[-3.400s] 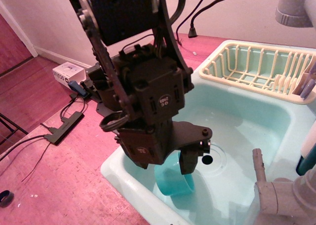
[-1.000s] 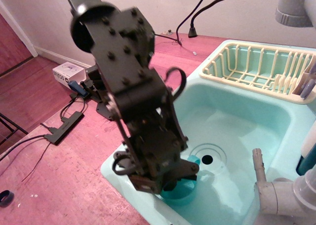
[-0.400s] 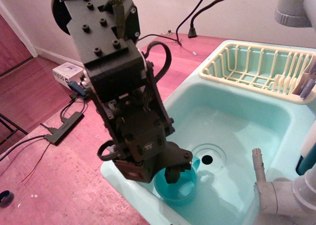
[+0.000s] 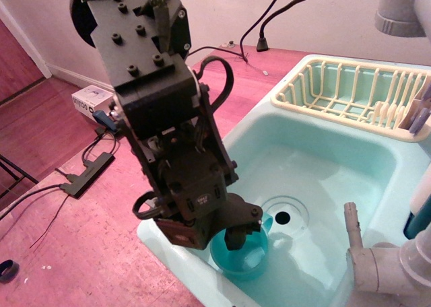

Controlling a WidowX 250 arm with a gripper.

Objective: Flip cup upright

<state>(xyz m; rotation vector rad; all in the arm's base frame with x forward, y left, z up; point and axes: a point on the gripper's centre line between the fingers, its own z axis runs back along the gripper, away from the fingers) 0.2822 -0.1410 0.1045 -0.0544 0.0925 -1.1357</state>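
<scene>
1. Cup (image 4: 244,255) sits in the sink basin (image 4: 337,179), lower centre of frame, near the front wall. Its mouth looks to face up, so I judge the flip done.
2. Gripper (image 4: 236,236) hangs right over the cup's near rim; one dark finger (image 4: 236,237) shows at or inside the rim.
3. Finger spread: can't tell, arm body hides it.
4. Left: let go, lift clear.

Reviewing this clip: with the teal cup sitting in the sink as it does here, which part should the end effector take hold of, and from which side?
The rim, from above. The cup sits mouth-up near the front left corner of the sink, so its wall is open to a downward pinch. The end effector is already at the near rim. The small handle points toward the drain; it looks too small to pinch.
</scene>
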